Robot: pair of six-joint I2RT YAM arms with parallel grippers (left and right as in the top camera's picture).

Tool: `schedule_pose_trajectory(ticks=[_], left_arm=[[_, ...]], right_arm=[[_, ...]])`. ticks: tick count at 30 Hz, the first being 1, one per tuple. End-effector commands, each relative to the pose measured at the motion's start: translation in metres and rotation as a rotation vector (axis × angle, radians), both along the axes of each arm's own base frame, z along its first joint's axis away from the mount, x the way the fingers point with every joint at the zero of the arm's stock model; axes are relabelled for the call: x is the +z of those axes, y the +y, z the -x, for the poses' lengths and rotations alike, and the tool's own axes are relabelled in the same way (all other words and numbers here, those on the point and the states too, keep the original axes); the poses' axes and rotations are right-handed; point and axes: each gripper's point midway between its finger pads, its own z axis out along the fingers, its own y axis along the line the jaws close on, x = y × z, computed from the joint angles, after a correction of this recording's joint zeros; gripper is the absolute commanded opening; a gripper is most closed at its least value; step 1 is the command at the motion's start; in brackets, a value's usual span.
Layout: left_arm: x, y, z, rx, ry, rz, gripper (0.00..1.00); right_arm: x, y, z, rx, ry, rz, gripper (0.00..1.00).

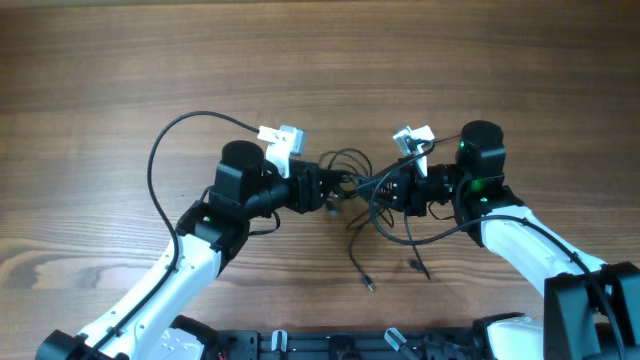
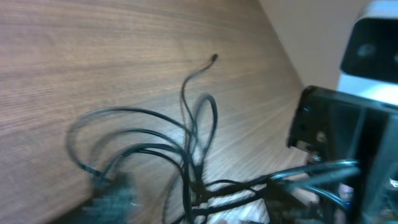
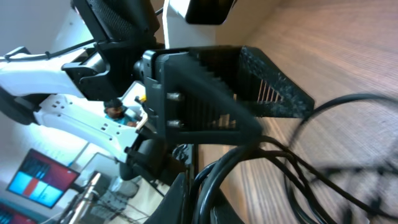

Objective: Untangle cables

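Observation:
The cables are thin black cords in a tangled bunch between my two grippers at the table's middle. Two loose ends trail toward the front, one and another. My left gripper is closing on the bunch's left side. My right gripper is shut on its right side. Strands run slack between them. In the left wrist view the loops spread over the wood, one plug end lies far off, and the right gripper faces me. In the right wrist view the cords run into my jaws, with the left gripper opposite.
The wooden table stretches bare behind the arms. A thicker black arm wire arcs out left of the left arm. A black rail runs along the front edge. Both arms lean inward, close together.

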Motion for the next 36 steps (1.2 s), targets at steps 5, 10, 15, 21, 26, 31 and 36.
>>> schedule_pose_trajectory(ticks=[5, 10, 15, 21, 26, 31, 36], left_arm=[[-0.005, 0.007, -0.013, 0.074, -0.037, -0.063, 0.55], [-0.033, 0.006, -0.01, 0.062, 0.051, -0.098, 0.4], [-0.042, -0.004, 0.006, -0.025, 0.123, -0.065, 0.04], [0.02, 0.048, -0.014, 0.16, 0.016, 0.025, 0.04], [0.064, 0.12, -0.004, 0.377, -0.064, 0.044, 0.04], [0.076, 0.189, -0.005, 0.633, -0.105, 0.018, 0.04], [0.07, 0.226, -0.005, 0.76, -0.078, 0.008, 0.04]], right_arm=[[0.006, 0.01, 0.019, 0.106, 0.035, -0.024, 0.09], [0.008, 0.013, 0.021, 0.116, 0.013, -0.027, 0.08], [0.005, 0.014, 0.013, 0.074, 0.001, -0.011, 0.09], [-0.065, -0.014, -0.072, -0.52, 0.156, 0.314, 0.04], [-0.107, -0.086, -0.102, -0.853, 0.282, 0.506, 0.05], [-0.111, -0.189, -0.112, -1.08, 0.449, 0.439, 0.04], [-0.089, -0.238, -0.115, -1.146, 0.428, 0.297, 0.04]])
